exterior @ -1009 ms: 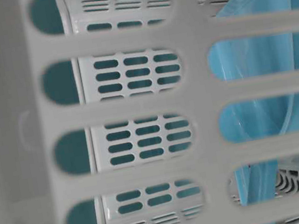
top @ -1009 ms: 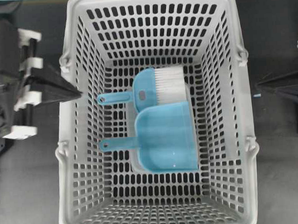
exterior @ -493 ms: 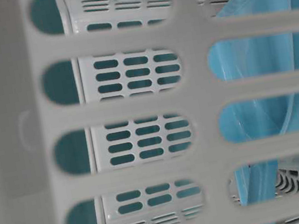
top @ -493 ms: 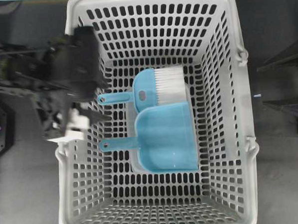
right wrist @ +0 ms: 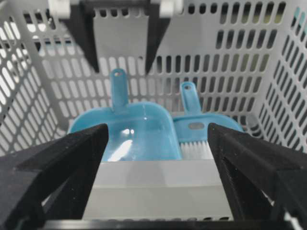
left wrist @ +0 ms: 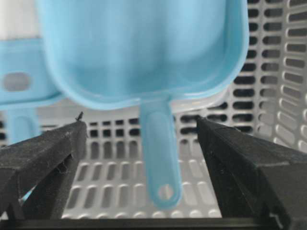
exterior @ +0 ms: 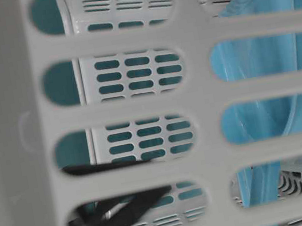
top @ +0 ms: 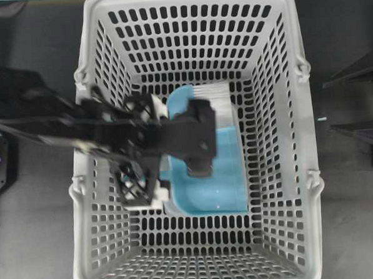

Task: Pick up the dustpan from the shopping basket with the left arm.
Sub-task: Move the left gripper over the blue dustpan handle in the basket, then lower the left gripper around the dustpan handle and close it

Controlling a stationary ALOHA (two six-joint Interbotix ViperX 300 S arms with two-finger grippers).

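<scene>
The shopping basket (top: 187, 27) fills the overhead view, its slotted grey walls rising around a perforated floor. Inside it, the left arm (top: 79, 129) reaches in over the left wall and covers much of the contents from above. The dustpan (top: 229, 178) lies toward the middle of the basket, on a clear plastic container (right wrist: 158, 187); only its scoop shows overhead, the handle hidden under the arm. The left wrist view shows what the overhead one cannot: the dustpan's thin handle with its hang hole points toward the camera and sits between the left gripper's (left wrist: 141, 143) two black fingers, which stand wide apart and touch nothing. The right gripper (right wrist: 158, 143), seen in its own camera and at the right edge of the overhead view, is also spread wide and empty, outside the basket wall. The hand brush (right wrist: 199, 132) lies just beside the dustpan, white bristles toward the right gripper. At table level the basket wall blocks nearly everything; dark shapes behind the lower slots are probably the left gripper's fingers.
</scene>
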